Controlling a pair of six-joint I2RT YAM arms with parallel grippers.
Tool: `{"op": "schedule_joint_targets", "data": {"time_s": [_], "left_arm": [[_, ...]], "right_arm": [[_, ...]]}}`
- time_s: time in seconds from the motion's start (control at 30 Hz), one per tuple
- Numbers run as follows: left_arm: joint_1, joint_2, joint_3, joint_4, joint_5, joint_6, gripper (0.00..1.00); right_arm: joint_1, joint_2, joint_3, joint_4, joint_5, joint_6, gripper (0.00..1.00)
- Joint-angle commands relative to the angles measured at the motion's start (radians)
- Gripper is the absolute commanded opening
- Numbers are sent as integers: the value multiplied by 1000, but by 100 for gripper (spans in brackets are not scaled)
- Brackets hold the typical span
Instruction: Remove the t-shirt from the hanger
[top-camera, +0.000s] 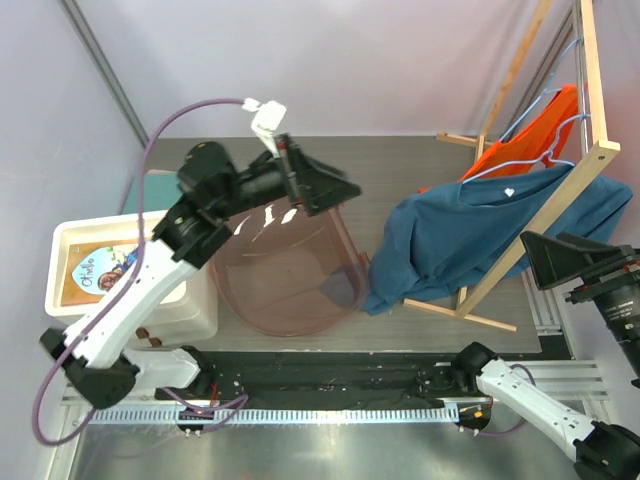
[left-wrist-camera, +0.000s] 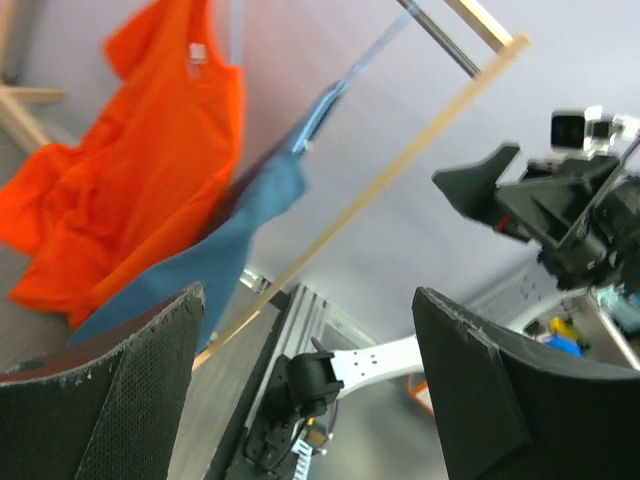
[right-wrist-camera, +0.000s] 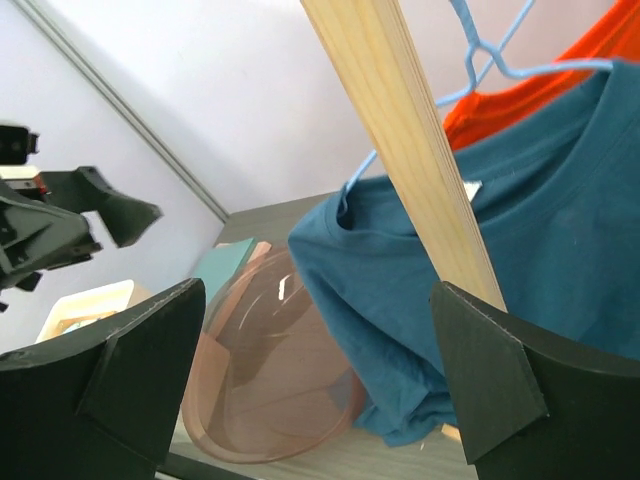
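A teal-blue t-shirt hangs on a light blue wire hanger on a wooden rack, its lower part slumped on the table. It also shows in the right wrist view and the left wrist view. An orange shirt hangs behind it on a second hanger. My left gripper is open and empty, raised over the bowl, well left of the shirt. My right gripper is open and empty, just right of the blue shirt's hem by the rack's slanted leg.
A clear pink bowl-shaped container sits mid-table, touching the shirt's lower edge. A white bin with a printed packet stands at the left. A black strip runs along the near edge. The rack's foot lies on the table.
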Motion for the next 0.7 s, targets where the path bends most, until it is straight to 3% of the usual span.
{"op": "schedule_joint_targets", "data": {"time_s": [0.0,0.1,0.3,0.53,0.67], "left_arm": [[-141,163,224,-58,-49,227,84],[-244,291,376,-141,-155,379,83],[-304,552,629,-127,-176,468,80],[-339,804,942,-141,-155,462,71],[-350,858,950,-60,-141,419,62]], "right_arm": [[0,73,99,-4,-42,-64,100],[0,60,78,3,-67,-48,100],[0,-6,-7,32,-75,-59,100],[0,-42,33,23,-89,-122,100],[-1,-62,56,12,-69,-159,99]]}}
